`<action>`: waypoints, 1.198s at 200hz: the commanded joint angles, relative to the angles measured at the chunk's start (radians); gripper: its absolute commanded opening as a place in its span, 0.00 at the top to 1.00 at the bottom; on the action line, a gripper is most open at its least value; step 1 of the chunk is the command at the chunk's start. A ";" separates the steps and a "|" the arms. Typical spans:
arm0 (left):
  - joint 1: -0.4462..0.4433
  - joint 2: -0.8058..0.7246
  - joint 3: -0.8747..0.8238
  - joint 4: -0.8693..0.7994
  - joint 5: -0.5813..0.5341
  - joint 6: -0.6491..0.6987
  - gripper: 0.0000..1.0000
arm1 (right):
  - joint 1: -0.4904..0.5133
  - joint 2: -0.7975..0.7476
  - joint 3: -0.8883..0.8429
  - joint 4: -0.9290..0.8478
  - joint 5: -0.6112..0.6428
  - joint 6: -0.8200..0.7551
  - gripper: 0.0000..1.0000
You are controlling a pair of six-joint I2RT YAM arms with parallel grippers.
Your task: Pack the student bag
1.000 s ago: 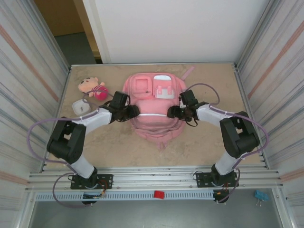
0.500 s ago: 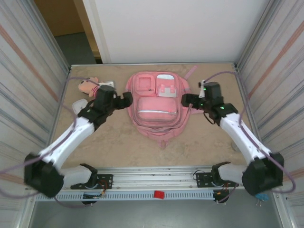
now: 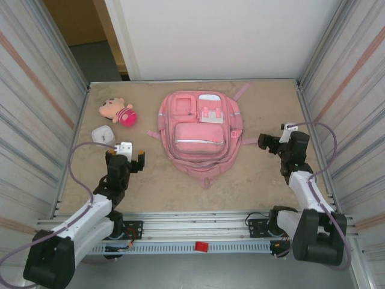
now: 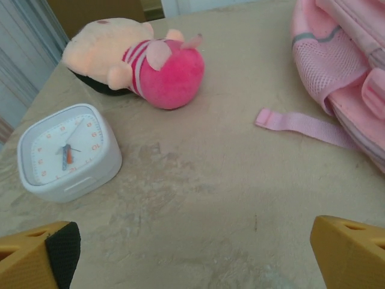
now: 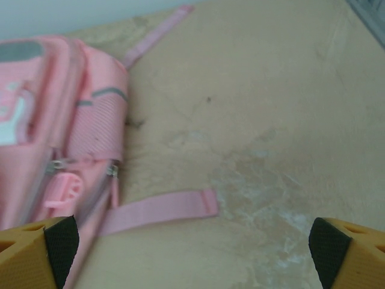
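One pink fabric student bag [image 3: 198, 133] lies flat on its back at the far centre of a mottled, sand-coloured bench [image 3: 240, 180], zipped front pockets facing up, with white and grey trim on the upper flaps. The left wrist camera shows a mesh side panel edged in grey, and one flat webbing strap [image 4: 301, 126] lying limp on the bench just beside the bag. The right wrist camera catches a matching strap [image 5: 159, 211] on the bag's other side, its end cut square.

Two robot arms flank the bag. The left hand [image 3: 126, 162] hovers over bare bench near and left of the bag, its two fingers spread wide apart and holding nothing. The right hand [image 3: 271, 144] sits to the right of the bag, its fingers likewise wide apart and empty. Each finger is an orange-yellow wedge, and black pads [image 4: 63, 244] show on three of the four.

Two smaller items rest at the far left, well apart from the bag. One is a plush doll [image 3: 117, 111] with a peach head, a pink-and-white striped top and a rounded magenta body, lying on its side. The other is a white plastic clock [image 3: 103, 134], a rounded square lying face up with orange numerals, just nearer than the doll.
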 commanded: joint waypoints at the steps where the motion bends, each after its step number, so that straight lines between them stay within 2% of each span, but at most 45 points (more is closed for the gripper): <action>1: 0.039 0.093 -0.045 0.329 0.064 0.041 0.01 | -0.019 0.090 -0.042 0.258 -0.045 -0.020 0.01; 24: 0.083 0.245 -0.020 0.467 0.138 0.065 0.01 | -0.012 0.243 -0.077 0.426 -0.033 -0.013 0.01; 35: 0.103 0.347 -0.012 0.588 0.161 0.071 0.01 | 0.004 0.286 -0.073 0.492 -0.023 -0.011 0.01; 41: 0.103 0.398 0.007 0.624 0.140 0.101 0.01 | 0.009 0.304 -0.061 0.484 -0.027 -0.003 0.01; 50: 0.104 0.448 0.037 0.635 0.130 0.136 0.01 | 0.031 0.341 -0.077 0.574 -0.028 -0.007 0.01; 67: 0.197 0.587 0.054 0.719 0.236 0.079 0.01 | 0.126 0.460 -0.120 0.732 0.063 -0.090 0.01; 73: 0.228 0.667 0.052 0.795 0.268 0.061 0.01 | 0.146 0.506 -0.132 0.838 0.109 -0.101 0.01; 80: 0.242 0.732 0.058 0.911 0.250 0.067 0.01 | 0.140 0.489 -0.125 0.796 0.128 -0.085 0.01; 83: 0.243 0.723 0.064 0.900 0.246 0.062 0.01 | 0.137 0.470 -0.112 0.753 0.128 -0.079 0.01; 88: 0.246 0.665 0.085 0.761 0.256 0.036 0.01 | 0.133 0.457 -0.086 0.665 0.124 -0.072 0.01; 94: 0.260 0.617 0.127 0.589 0.279 0.009 0.01 | 0.132 0.471 -0.067 0.656 0.130 -0.070 0.01; 101: 0.289 0.652 0.165 0.562 0.287 -0.017 0.01 | 0.126 0.485 -0.049 0.643 0.140 -0.056 0.01; 107: 0.304 0.688 0.199 0.565 0.251 -0.032 0.01 | 0.107 0.479 -0.038 0.607 0.137 -0.030 0.01; 119: 0.278 0.657 0.226 0.455 0.228 -0.029 0.01 | 0.109 0.483 -0.035 0.611 0.157 -0.026 0.01; 131: 0.285 0.676 0.207 0.528 0.236 -0.022 0.01 | 0.113 0.482 -0.031 0.603 0.168 -0.027 0.01; 144: 0.281 0.659 0.217 0.478 0.235 -0.029 0.01 | 0.114 0.481 -0.033 0.602 0.166 -0.027 0.01; 239: 0.280 0.664 0.218 0.485 0.230 -0.027 0.01 | 0.104 0.488 -0.024 0.591 0.156 -0.021 0.01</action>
